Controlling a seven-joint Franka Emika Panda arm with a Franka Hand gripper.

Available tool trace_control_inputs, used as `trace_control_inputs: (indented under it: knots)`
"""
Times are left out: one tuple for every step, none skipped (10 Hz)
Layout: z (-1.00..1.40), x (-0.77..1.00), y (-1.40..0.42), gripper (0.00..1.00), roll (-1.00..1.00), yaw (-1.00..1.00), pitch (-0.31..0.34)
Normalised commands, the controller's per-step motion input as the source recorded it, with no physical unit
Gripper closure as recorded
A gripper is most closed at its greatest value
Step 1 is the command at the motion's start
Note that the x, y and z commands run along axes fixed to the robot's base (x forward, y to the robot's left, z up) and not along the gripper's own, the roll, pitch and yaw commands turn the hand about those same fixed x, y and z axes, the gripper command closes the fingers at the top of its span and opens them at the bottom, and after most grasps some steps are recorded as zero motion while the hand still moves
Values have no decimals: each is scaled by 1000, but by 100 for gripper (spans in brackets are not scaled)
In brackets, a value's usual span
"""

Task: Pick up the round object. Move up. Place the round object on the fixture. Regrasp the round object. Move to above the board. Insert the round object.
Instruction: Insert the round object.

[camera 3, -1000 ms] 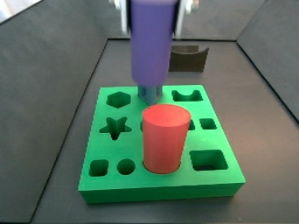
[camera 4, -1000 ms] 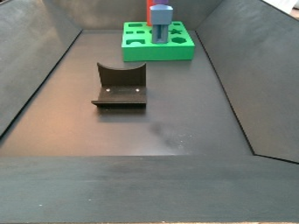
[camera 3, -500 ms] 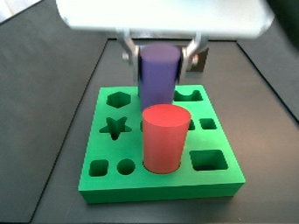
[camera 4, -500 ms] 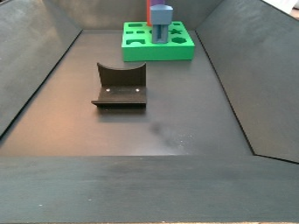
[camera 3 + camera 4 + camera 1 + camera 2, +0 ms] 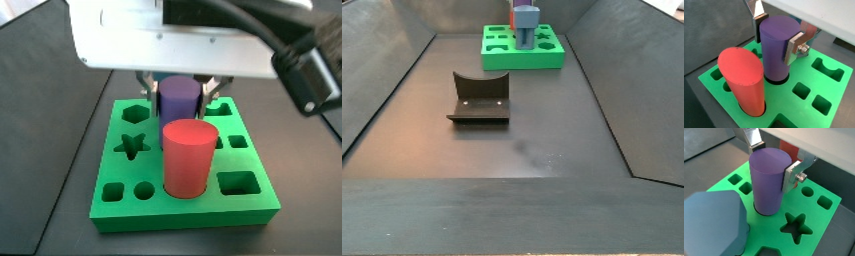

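**Seating the purple peg straight down its hole**

I'm over the board [image 5: 187, 205] now, and the round object [image 5: 777, 47] stands upright with its foot already inside a round hole near the middle of the green slab. In both wrist views a dark ring shows around its base, so I judge it is partly in, though I can't tell whether it has bottomed out.

My gripper [image 5: 774, 155] sits at the top of the peg. One of the fingers [image 5: 794, 47] is pressed flat against the purple side, its mate on the far side, so the pair is closed to the peg's width and has firm hold of it, high up.

The red cylinder [image 5: 189, 157] stands just beside, in the neighbouring hole, close to my peg but apart from it. The blue hexagonal peg [image 5: 711, 225] fills a wrist view's near corner.

To do this well, I'd push straight down, slowly, keeping the peg vertical. Any tilt would likely jam it against the hole's rim. I'd watch that the dark ring stays even all round. I'd only let go once the peg stops sinking, then open just enough to clear it, since the red neighbour leaves little room.

The fixture [image 5: 480, 98] sits well apart on the counter [image 5: 543, 150], out of play.
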Motion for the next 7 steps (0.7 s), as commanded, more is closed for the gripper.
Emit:
trace_control_inputs:
  knots:
    - [-443, 86, -91, 100, 0, 0, -37]
    - [-551, 69, 0, 100, 29, 9, -34]
    - [-586, 106, 0, 100, 89, 57, -10]
    - [-609, 243, -60, 100, 24, 0, 0]
    - [-577, 391, -86, 100, 0, 0, 0]
    - [-634, 200, -49, 100, 0, 0, -54]
    - [-746, 74, 0, 100, 24, 0, -81]
